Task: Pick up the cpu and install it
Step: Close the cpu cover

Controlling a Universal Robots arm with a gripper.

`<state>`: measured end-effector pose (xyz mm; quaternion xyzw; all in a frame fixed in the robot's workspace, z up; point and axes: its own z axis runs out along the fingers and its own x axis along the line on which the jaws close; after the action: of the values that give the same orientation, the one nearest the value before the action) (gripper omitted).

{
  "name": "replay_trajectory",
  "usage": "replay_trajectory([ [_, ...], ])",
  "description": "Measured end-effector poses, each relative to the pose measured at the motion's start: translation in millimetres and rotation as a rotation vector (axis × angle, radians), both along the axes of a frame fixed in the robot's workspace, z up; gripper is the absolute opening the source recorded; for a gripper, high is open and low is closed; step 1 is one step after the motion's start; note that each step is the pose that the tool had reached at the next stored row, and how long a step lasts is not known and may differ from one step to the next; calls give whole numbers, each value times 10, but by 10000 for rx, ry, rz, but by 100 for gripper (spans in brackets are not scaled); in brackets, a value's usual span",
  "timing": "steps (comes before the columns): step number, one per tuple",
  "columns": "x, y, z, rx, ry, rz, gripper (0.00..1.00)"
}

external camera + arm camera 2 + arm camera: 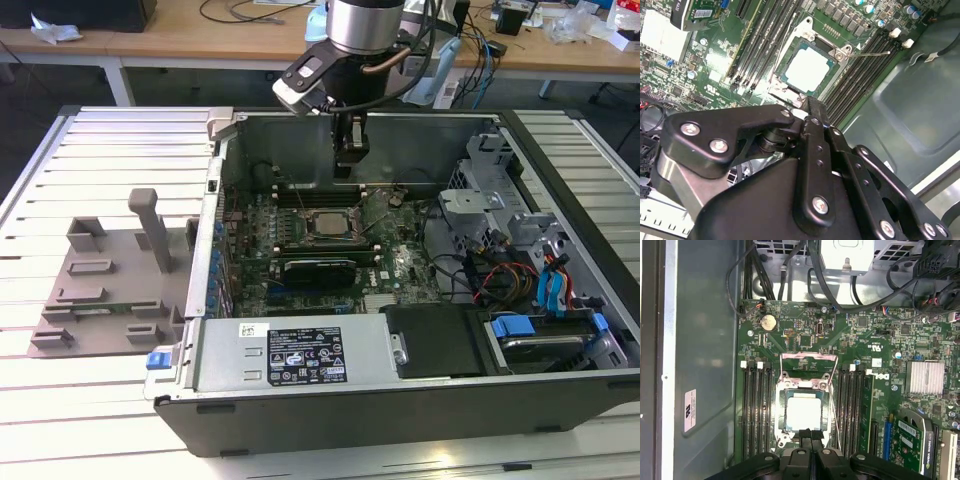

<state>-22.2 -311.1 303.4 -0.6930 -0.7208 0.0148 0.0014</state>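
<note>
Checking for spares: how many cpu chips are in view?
1. The cpu sits in the motherboard socket inside the open computer case, close by the gripper. Others could be hidden behind the arm.

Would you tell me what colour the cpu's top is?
The cpu has a silvery-white top, seen best in the second wrist view.

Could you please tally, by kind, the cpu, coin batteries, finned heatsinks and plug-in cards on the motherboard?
cpu: 1
coin battery: 1
finned heatsink: 1
plug-in card: 1
Total: 4
</note>
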Motion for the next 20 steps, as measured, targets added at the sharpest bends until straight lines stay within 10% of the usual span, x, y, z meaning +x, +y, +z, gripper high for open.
replay_trajectory([
  [7,32,0,3,-3,1,0,11],
  [20,349,0,2,-51,3,1,11],
])
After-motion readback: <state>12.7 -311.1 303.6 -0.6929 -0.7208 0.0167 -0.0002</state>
